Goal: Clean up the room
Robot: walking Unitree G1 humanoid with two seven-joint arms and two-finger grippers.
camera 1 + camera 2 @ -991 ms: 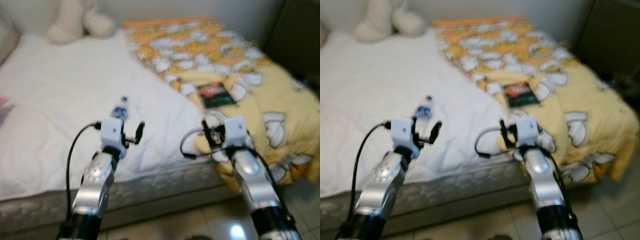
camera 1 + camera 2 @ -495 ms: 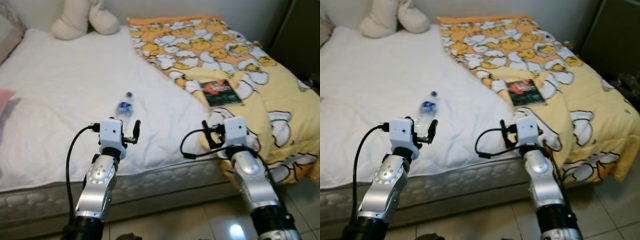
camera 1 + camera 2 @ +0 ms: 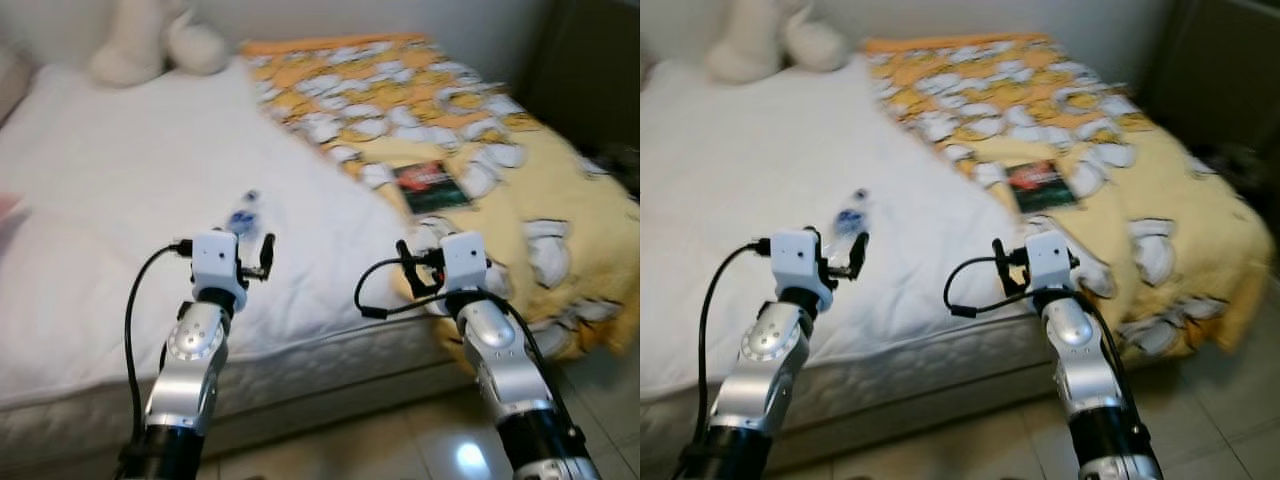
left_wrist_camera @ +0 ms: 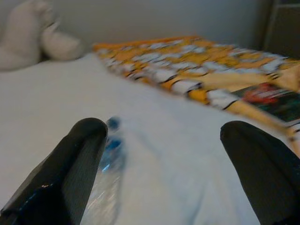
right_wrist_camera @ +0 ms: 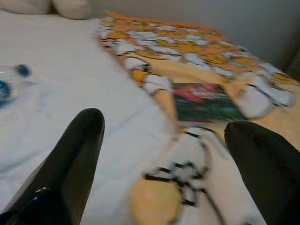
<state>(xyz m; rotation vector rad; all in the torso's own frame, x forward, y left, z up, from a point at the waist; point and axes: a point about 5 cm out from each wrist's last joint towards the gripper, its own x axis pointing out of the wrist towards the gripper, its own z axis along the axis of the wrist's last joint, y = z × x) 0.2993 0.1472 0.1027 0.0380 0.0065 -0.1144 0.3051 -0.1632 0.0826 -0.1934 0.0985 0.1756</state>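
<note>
A clear plastic water bottle (image 3: 240,215) with a blue label lies on the white bed (image 3: 110,190), just beyond my left gripper (image 3: 247,255). That gripper is open and holds nothing; in its wrist view the bottle (image 4: 108,178) lies close past one fingertip (image 4: 79,159). A dark book (image 3: 432,187) rests on the yellow duck-print blanket (image 3: 520,170), ahead of my right gripper (image 3: 428,268). It too is open and empty, with the book (image 5: 204,101) beyond its fingers. Both grippers hover over the bed's near edge.
A cream stuffed toy (image 3: 150,45) sits at the head of the bed. Dark furniture (image 3: 590,70) stands at the right beside the bed. The mattress side (image 3: 330,365) and the tiled floor (image 3: 400,450) lie below my arms. The picture is blurred.
The whole picture has shifted slightly and blurred, so the camera moved. Both arms hold much the same pose, fingers still open. The bottle and book lie where they were.
</note>
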